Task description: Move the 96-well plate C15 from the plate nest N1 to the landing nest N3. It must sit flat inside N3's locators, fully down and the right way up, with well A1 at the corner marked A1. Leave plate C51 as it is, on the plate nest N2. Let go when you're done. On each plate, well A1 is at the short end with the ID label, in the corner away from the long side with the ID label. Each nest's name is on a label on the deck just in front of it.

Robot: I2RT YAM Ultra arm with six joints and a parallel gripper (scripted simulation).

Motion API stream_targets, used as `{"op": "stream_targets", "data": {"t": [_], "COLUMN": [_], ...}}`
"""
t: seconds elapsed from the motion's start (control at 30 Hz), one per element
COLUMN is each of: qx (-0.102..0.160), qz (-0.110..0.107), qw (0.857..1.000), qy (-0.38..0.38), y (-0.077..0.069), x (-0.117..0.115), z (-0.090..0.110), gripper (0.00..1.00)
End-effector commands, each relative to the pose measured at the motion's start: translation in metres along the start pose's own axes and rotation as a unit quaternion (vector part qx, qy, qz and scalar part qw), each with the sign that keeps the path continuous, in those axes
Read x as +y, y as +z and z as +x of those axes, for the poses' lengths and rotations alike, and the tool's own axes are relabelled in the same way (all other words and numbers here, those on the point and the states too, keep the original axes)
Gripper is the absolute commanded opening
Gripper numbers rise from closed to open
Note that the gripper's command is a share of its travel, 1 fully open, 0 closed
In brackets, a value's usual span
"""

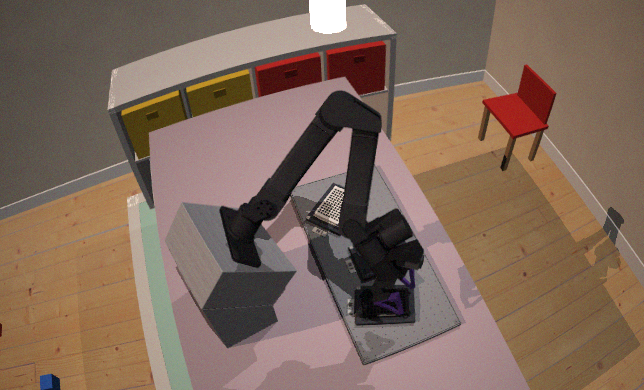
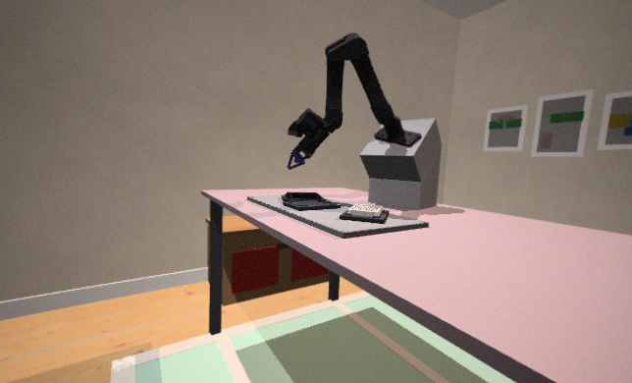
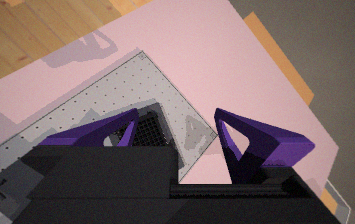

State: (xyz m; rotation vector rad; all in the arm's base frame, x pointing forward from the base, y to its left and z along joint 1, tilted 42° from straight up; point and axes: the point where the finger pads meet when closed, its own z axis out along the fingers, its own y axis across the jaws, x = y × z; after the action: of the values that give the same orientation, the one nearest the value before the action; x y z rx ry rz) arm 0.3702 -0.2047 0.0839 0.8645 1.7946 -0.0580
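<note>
A grey deck lies on the pink table. A white 96-well plate (image 1: 330, 204) sits on a black nest at the deck's far end; it also shows in the exterior view (image 2: 365, 211). A dark plate on a black nest sits at the near end, and also shows in the exterior view (image 2: 306, 199). I cannot read the ID labels. My gripper (image 1: 396, 292) (image 2: 295, 161) has purple fingers. It is open, empty and hangs well above the dark plate. In the wrist view the fingers stand wide apart, with dark wells (image 3: 148, 131) far below beside the left finger.
My wrist hides the middle of the deck in the overhead view. The arm's grey pedestal (image 1: 226, 265) stands on the table to the left of the deck. A shelf with yellow and red bins (image 1: 256, 85) stands behind the table. A red chair (image 1: 518, 112) is off to the right.
</note>
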Motion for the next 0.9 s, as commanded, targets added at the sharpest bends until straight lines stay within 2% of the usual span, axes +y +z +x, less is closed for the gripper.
{"op": "stream_targets", "data": {"t": [0.0, 0.17, 0.23, 0.27, 0.3, 0.37, 0.4, 0.43, 0.47, 0.53, 0.63, 0.7, 0.73, 0.8, 0.83, 0.87], "qx": [0.012, 0.082, 0.089, 0.089, 0.109, 0.122, 0.119, 0.102, 0.116, 0.116, 0.157, 0.155, 0.165, 0.17, 0.167, 0.177], "qz": [0.006, -0.005, -0.001, -0.001, 0.007, 0.022, 0.021, -0.002, -0.004, -0.004, -0.014, -0.008, -0.004, 0.006, -0.008, -0.011], "qw": [1.0, 0.995, 0.994, 0.994, 0.992, 0.991, 0.991, 0.992, 0.99, 0.99, 0.982, 0.982, 0.981, 0.98, 0.979, 0.977], "qy": [-0.014, -0.055, -0.06, -0.06, -0.061, -0.056, -0.056, -0.069, -0.079, -0.079, -0.105, -0.105, -0.106, -0.101, -0.113, -0.121], "y": [-0.001, -0.009, -0.013, -0.013, -0.017, -0.013, -0.014, -0.015, -0.018, -0.018, -0.028, -0.032, -0.035, -0.033, -0.036, -0.04], "x": [0.005, 0.027, 0.032, 0.032, 0.023, 0.011, 0.012, 0.036, 0.039, 0.039, 0.05, 0.053, 0.048, 0.038, 0.054, 0.058], "z": [-0.005, 0.01, 0.014, 0.014, 0.033, 0.042, 0.04, 0.017, 0.02, 0.02, 0.028, 0.03, 0.04, 0.042, 0.032, 0.035], "gripper": [1.0, 1.0, 1.0, 1.0, 1.0, 1.0, 1.0, 1.0, 1.0, 1.0, 1.0, 1.0, 1.0, 1.0, 1.0, 1.0]}}
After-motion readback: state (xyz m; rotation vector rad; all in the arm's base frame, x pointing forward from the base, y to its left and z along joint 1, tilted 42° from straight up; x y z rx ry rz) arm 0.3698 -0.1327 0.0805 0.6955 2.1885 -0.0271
